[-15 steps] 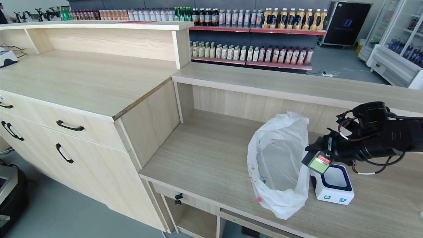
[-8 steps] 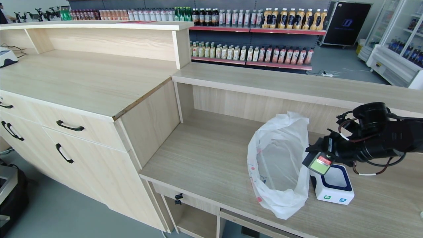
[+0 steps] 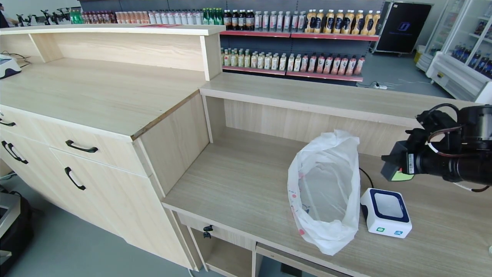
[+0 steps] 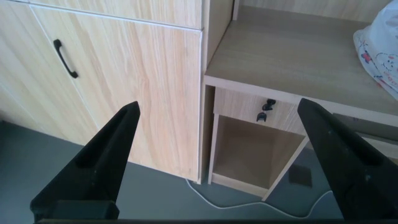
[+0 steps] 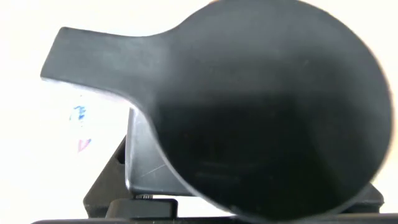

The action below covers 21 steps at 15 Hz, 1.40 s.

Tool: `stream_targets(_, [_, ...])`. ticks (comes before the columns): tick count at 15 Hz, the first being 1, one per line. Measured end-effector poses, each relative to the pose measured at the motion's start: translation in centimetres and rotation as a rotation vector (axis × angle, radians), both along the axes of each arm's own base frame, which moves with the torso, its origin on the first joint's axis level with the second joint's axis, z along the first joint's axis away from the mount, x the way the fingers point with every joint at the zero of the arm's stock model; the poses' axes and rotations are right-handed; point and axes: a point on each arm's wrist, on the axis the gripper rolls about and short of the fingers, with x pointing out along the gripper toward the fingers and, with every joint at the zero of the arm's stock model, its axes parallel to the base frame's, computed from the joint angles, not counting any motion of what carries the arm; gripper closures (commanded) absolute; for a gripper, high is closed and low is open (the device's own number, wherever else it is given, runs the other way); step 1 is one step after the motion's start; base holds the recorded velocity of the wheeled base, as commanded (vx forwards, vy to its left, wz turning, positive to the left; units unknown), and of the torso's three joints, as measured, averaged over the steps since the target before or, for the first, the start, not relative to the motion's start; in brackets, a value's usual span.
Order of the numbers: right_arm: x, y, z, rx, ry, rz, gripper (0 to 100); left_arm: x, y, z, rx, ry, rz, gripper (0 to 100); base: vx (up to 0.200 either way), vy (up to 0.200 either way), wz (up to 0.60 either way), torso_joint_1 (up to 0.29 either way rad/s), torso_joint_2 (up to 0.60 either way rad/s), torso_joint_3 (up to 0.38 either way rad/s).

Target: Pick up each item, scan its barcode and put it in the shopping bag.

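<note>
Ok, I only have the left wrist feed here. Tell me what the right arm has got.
Observer: The right gripper is shut on a small item, held in the air above the counter.
Operator: Give me the scanner's position.
Observer: The scanner sits on the counter, lower than the held item and close beside the shopping bag, on its right.
Operator: Now report the inside of the bag.
Observer: Its mouth is open toward the robot, and I see nothing lying in it.
</note>
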Motion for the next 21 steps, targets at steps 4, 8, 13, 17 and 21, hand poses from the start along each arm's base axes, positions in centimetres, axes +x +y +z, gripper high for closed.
stream_targets(4, [-1.2,0.3,0.6,-0.042,-0.108,0.002,100,0.0,0.0,0.0,0.000,0.000,0.000,0,0.000,0.000,0.45,-0.002,0.00,0.001])
stream_targets(8, [0.2,1.7,-0.4,-0.028,-0.138,0.051,100,0.0,0.0,0.0,0.000,0.002,0.000,0,0.000,0.000,0.00,0.000,0.00,0.000])
stream_targets(13, [3.1,3.5,-3.6,0.053,-0.212,0.239,100,0.0,0.0,0.0,0.000,0.000,0.000,0,0.000,0.000,0.00,0.000,0.00,0.000])
stream_targets(17, [3.8,3.9,-6.5,0.077,-0.223,0.352,100,0.0,0.0,0.0,0.000,0.000,0.000,0,0.000,0.000,0.00,0.000,0.00,0.000])
stream_targets(21, [1.1,3.8,-9.8,0.027,-0.150,0.399,100,0.0,0.0,0.0,0.000,0.000,0.000,0,0.000,0.000,0.00,0.000,0.00,0.000])
